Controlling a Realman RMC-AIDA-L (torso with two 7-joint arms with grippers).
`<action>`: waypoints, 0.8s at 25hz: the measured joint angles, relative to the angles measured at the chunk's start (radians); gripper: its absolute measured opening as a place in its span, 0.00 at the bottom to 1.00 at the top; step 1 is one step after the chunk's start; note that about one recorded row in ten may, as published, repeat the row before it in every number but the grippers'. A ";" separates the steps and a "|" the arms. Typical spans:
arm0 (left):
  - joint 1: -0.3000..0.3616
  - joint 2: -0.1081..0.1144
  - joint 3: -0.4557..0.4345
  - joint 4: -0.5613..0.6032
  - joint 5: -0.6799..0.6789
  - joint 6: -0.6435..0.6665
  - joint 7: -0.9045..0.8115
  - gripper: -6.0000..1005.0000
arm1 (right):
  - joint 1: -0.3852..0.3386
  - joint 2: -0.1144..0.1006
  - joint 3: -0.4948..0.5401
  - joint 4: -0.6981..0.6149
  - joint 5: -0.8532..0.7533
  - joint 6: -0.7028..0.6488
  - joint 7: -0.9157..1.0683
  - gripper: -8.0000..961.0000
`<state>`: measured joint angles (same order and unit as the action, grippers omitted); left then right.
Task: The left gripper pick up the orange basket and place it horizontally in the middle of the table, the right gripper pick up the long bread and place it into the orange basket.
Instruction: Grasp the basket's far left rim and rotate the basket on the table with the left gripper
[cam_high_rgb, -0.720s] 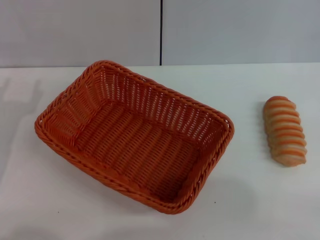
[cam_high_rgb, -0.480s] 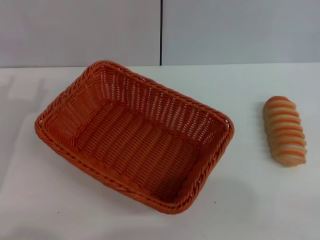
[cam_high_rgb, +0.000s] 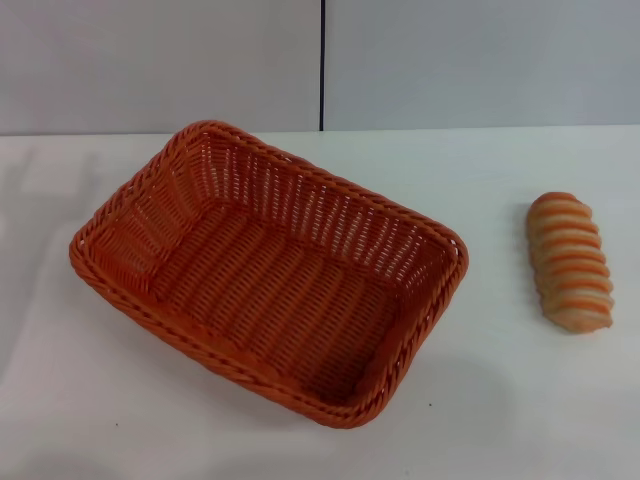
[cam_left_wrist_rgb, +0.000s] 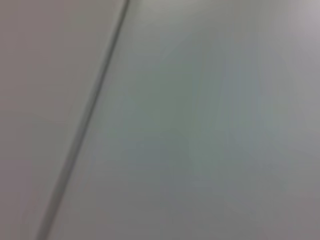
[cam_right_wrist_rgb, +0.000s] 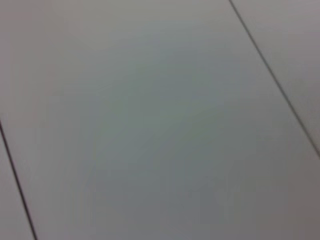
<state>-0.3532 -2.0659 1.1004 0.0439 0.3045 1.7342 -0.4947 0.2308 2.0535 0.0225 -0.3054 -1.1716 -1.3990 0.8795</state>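
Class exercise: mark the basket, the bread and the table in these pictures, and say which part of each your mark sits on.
basket (cam_high_rgb: 270, 290): head view, on its woven floor, which is empty.
bread (cam_high_rgb: 571, 262): head view, on a middle stripe of the loaf's top.
table (cam_high_rgb: 500, 180): head view, on bare white surface between basket and bread.

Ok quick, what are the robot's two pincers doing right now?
Left pincer: not in any picture, so it cannot be told.
Right pincer: not in any picture either, so it cannot be told.
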 joint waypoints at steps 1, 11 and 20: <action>0.004 0.006 0.031 0.025 0.004 0.000 0.000 0.81 | -0.002 0.000 -0.011 -0.012 0.000 -0.002 0.021 0.73; 0.010 0.133 0.144 0.313 0.258 -0.271 -0.430 0.81 | -0.028 -0.027 -0.020 -0.033 -0.083 -0.060 0.179 0.73; -0.059 0.183 -0.069 0.801 1.100 -0.446 -1.120 0.81 | -0.050 -0.022 -0.012 -0.027 -0.085 -0.053 0.180 0.73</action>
<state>-0.4124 -1.8830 1.0317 0.8449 1.4044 1.2877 -1.6146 0.1808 2.0319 0.0103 -0.3319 -1.2562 -1.4525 1.0598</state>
